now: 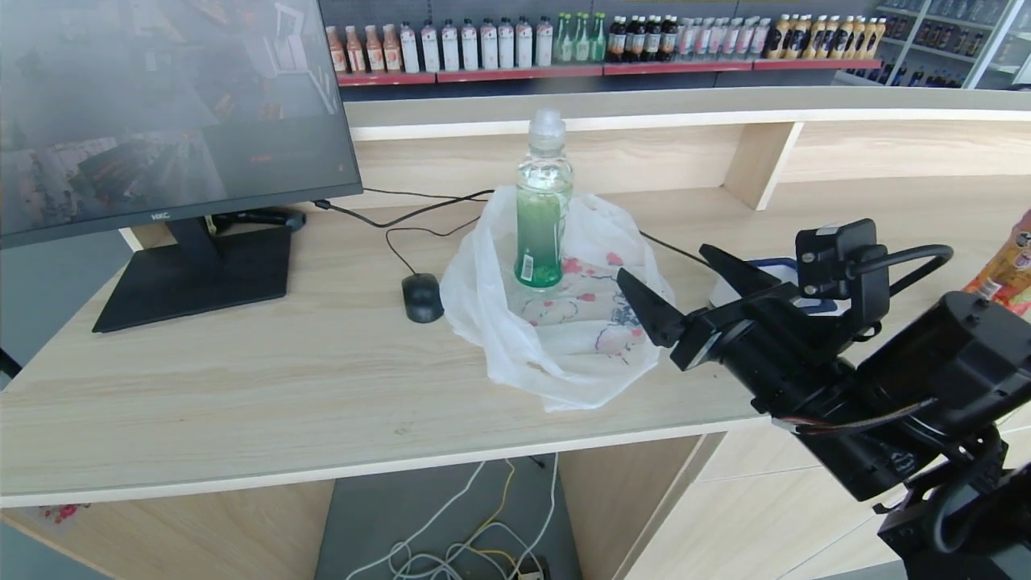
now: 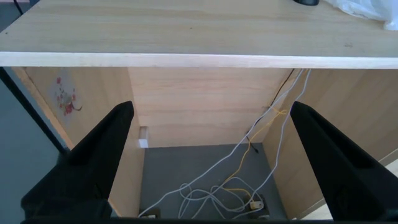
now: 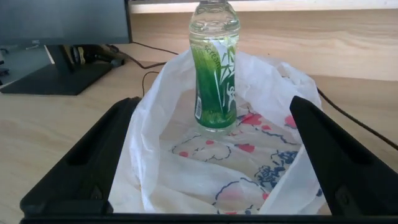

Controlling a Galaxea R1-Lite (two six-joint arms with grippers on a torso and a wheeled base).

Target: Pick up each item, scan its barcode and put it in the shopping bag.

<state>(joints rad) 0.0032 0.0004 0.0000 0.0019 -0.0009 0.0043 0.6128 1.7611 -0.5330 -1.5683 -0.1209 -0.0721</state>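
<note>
A clear bottle with a green label [image 1: 544, 211] [image 3: 215, 68] stands upright in the open white plastic shopping bag [image 1: 556, 322] [image 3: 261, 168] on the wooden counter [image 1: 242, 379]. My right gripper [image 1: 672, 298] [image 3: 211, 165] hangs open just to the right of the bag, its black fingers pointing at the bag and bottle, nothing between them. My left gripper [image 2: 211, 162] is open and empty, held low in front of the counter's front edge [image 2: 186, 60], facing the space under the counter.
A monitor [image 1: 161, 105] on its stand sits at the counter's back left, with a black mouse [image 1: 422, 296] and cables left of the bag. A white and blue device [image 1: 765, 278] lies behind my right gripper. An orange package [image 1: 1007, 270] sits at the far right. Loose cables [image 2: 230, 186] lie under the counter.
</note>
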